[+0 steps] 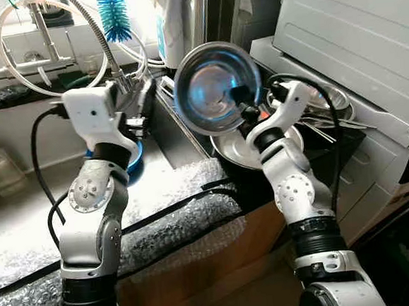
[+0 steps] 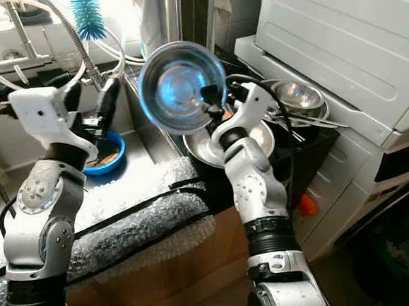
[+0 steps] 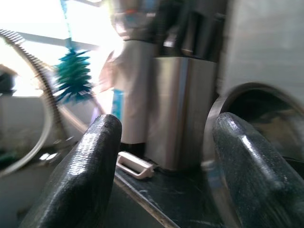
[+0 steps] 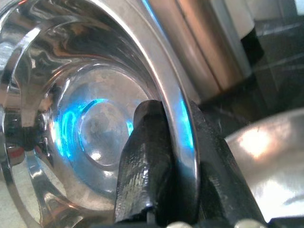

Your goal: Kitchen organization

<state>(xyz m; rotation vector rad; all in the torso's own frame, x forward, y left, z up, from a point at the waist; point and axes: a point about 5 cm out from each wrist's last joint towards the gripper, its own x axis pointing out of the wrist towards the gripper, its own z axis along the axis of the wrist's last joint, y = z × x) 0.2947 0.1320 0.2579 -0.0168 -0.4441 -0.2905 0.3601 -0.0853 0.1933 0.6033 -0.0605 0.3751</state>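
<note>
My right gripper [image 4: 175, 156] is clamped on the rim of a steel bowl [image 1: 217, 87], one finger inside and one outside, holding it raised and tipped on edge with its hollow facing the camera, above the dark counter [image 1: 253, 184] and a larger steel bowl [image 2: 197, 148] sitting there. My left gripper [image 3: 161, 171] hangs over the sink [image 1: 25, 210] with fingers spread apart and nothing between them (a blue bowl [image 2: 113, 157] sits below it in the basin). Behind: a teal bottle brush [image 1: 114, 18], a steel canister [image 3: 178, 109] and the spring faucet [image 1: 99, 33].
</note>
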